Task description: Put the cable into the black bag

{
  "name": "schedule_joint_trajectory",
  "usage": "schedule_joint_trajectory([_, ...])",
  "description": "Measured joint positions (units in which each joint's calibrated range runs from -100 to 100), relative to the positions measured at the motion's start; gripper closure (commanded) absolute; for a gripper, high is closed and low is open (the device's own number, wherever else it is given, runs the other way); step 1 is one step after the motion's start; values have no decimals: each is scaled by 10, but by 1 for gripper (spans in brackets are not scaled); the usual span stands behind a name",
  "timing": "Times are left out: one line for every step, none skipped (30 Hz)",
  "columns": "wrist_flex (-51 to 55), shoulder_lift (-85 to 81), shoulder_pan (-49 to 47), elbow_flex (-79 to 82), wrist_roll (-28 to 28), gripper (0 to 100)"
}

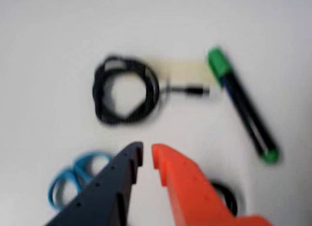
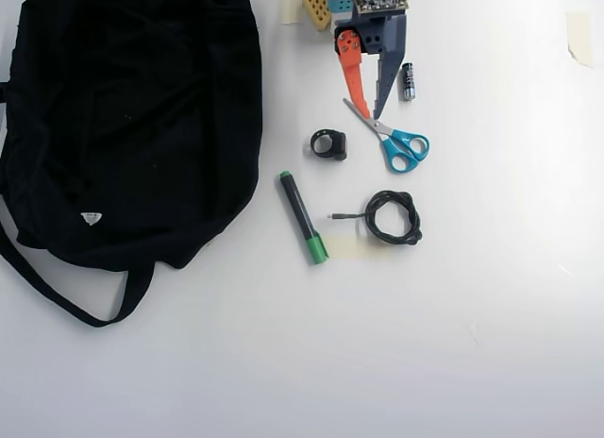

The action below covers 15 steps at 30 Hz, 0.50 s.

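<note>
While the cable [image 2: 394, 217] lies untouched, gripper [image 2: 369, 115], seemingly slightly open and empty, must reach it; bag [image 2: 132, 117] awaits.

Seen from above, the black bag [image 2: 132, 117] filled the upper left of the white bench [image 2: 453, 344], its strap [image 2: 66, 292] looping out below it. The cable [image 2: 394, 218] lay coiled right of centre, its short tail pointing left toward a green-capped marker [image 2: 302, 217]. Above them sat a small black ring [image 2: 328, 143] and blue-handled scissors [image 2: 392, 141]. The tool [image 2: 368, 109] hung at the top, orange and dark fingers slightly parted, beside a small battery [image 2: 408, 81].
</note>
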Motion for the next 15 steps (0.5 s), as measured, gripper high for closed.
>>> schedule_joint_trajectory([-8, 19, 0, -19, 0, 98])
schedule_joint_trajectory([-14, 38, 0, -36, 0, 98])
schedule_joint_trajectory([-19, 58, 0, -53, 0, 98])
schedule_joint_trajectory([-23, 76, 0, -71, 0, 98])
schedule_joint_trajectory([-28, 95, 0, -87, 0, 98])
schedule_joint_trajectory([-32, 113, 0, -104, 0, 98])
schedule_joint_trajectory([-36, 130, 0, -122, 0, 98])
schedule_joint_trajectory([-41, 147, 0, -140, 0, 98])
schedule_joint_trajectory([-46, 164, 0, -157, 0, 98])
schedule_joint_trajectory([-52, 180, 0, -175, 0, 98])
schedule_joint_trajectory([-61, 197, 0, -192, 0, 98])
schedule_joint_trajectory([-70, 213, 0, -208, 1, 98])
schedule_joint_trajectory([-78, 231, 0, -224, 2, 98])
schedule_joint_trajectory([-88, 247, 0, -238, 2, 98])
schedule_joint_trajectory([-99, 264, 0, -252, 2, 98])
